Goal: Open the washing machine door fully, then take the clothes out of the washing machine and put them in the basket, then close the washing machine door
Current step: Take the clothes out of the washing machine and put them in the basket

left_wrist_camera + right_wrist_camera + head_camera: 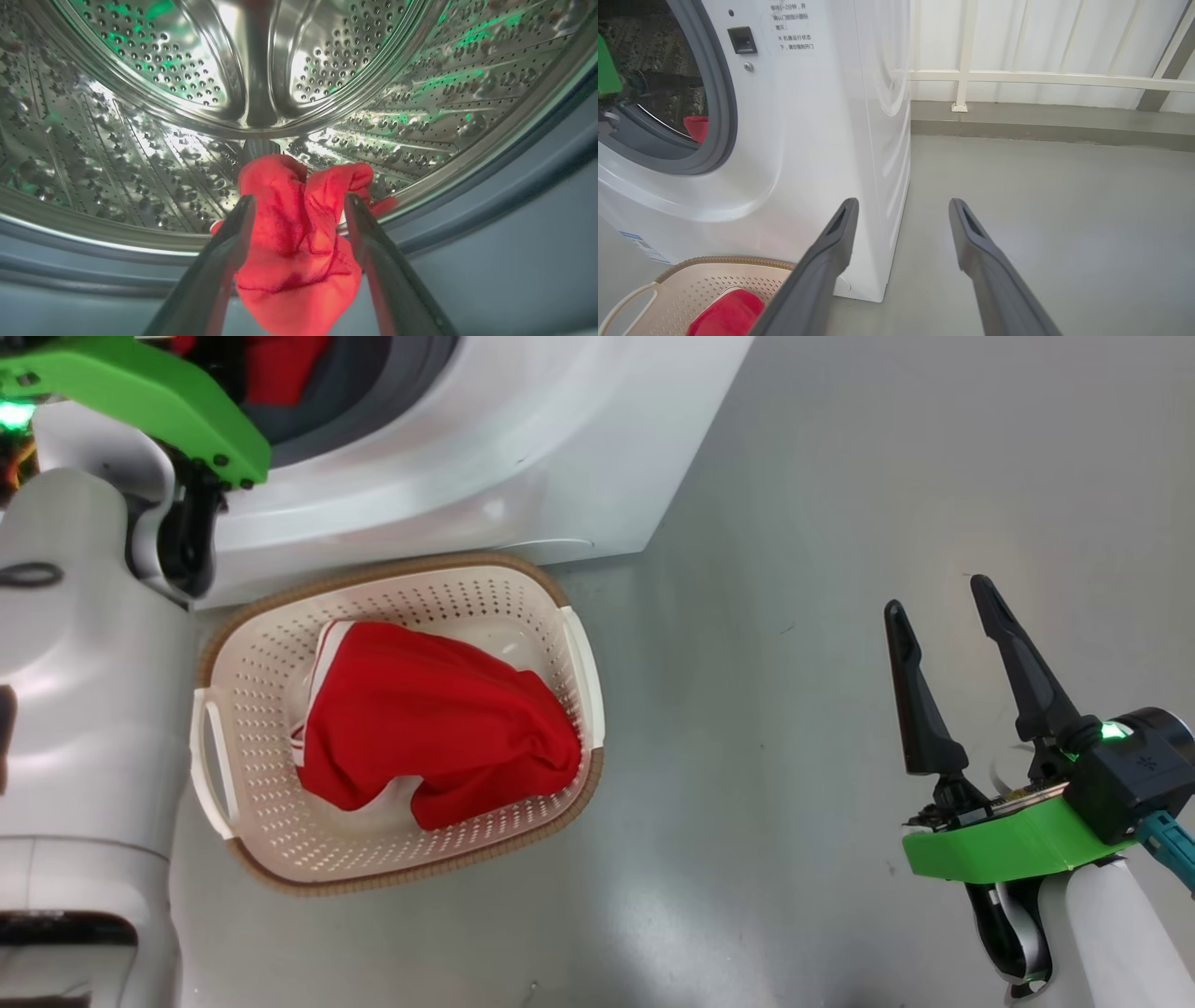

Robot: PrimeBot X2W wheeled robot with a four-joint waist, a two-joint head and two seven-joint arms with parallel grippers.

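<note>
The washing machine (485, 476) stands open at the top left; its door is out of view. My left gripper (299, 200) is open at the mouth of the steel drum (140, 154), one finger on each side of a bunched red garment (294, 242) draped over the grey gasket. The fingers do not press on it. Another piece of the red clothes (429, 728) lies in the cream basket (271, 653) on the floor before the machine. Off to the right, my right gripper (938, 597) hangs open over bare floor, holding nothing.
My pale left forearm (75, 709) rises just left of the basket, its green wrist mount (140, 401) at the drum opening. Grey floor (794, 756) stretches to the right of the machine. A white railing and wall (1017, 77) close it off behind.
</note>
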